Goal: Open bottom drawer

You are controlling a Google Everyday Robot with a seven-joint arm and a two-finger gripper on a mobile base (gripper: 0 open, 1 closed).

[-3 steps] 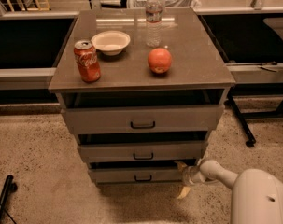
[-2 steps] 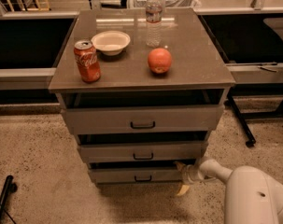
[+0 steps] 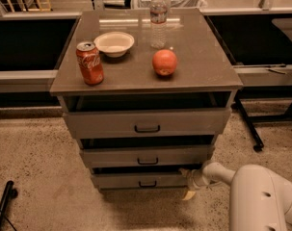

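Little has changed over the last second: only the arm's bulky white link (image 3: 263, 198) at the near right has edged a touch leftward, while the gripper (image 3: 186, 183) sits at the same spot, against the right end of the bottom drawer (image 3: 131, 181). That drawer is the lowest of three grey fronts, close to the floor, and its small black handle (image 3: 147, 183) is untouched, well left of the gripper. The gripper is open, not clasped on the drawer's edge.

A dark strip shows above the bottom front, so I judge the drawer barely ajar at most. The real pull outward is not yet done, and nearly all of the task remains.

Nothing lies on the speckled floor directly in front of the drawer. The arm's own link crowds the near right, and a black stand (image 3: 3, 206) leans at the near left, clear of the path.

Above are the middle drawer (image 3: 146, 156) and the wider top drawer (image 3: 146, 123), both slightly out. On the cabinet top (image 3: 203, 73) stand a red soda can (image 3: 90, 63) and a red-orange fruit (image 3: 165, 62), then a white bowl (image 3: 114, 43), and farthest a water bottle (image 3: 158, 19). A jolt could rock the upright can or bottle.
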